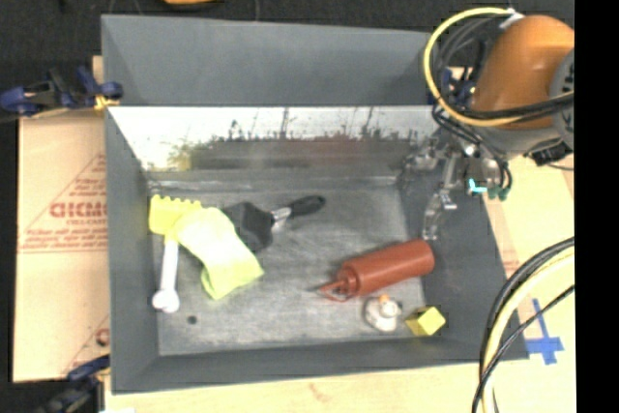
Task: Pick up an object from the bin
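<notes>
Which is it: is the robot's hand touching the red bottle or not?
Cannot tell. In the camera view the hand ends right by the thick end of the red bottle, and the downward look hides any gap.

A single camera looks down into the whole grey bin (pixel 271 63) from above, slightly sideways.

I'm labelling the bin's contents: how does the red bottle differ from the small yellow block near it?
The red bottle is long and rounded, tapering to a nozzle; the yellow block is short and angular. The bottle is much the larger. The bottle lies close to the gripper; the block sits farther from it. Both rest on the bin floor, toward its right end.
</notes>
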Controlling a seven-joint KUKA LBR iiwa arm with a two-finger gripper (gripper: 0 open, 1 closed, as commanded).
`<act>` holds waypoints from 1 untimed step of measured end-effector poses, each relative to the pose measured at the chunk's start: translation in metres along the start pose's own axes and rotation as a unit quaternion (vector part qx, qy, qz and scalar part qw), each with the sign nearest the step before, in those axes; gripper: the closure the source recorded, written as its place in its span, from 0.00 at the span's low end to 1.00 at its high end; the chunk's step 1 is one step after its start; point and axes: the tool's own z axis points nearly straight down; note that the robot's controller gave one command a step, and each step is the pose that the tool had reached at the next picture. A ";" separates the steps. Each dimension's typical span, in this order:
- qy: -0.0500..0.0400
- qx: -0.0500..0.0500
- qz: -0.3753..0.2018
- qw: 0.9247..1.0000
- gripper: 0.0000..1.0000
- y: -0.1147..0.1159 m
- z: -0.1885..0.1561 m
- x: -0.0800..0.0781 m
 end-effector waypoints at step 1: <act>-0.001 0.000 -0.001 1.000 0.00 0.000 -0.001 0.000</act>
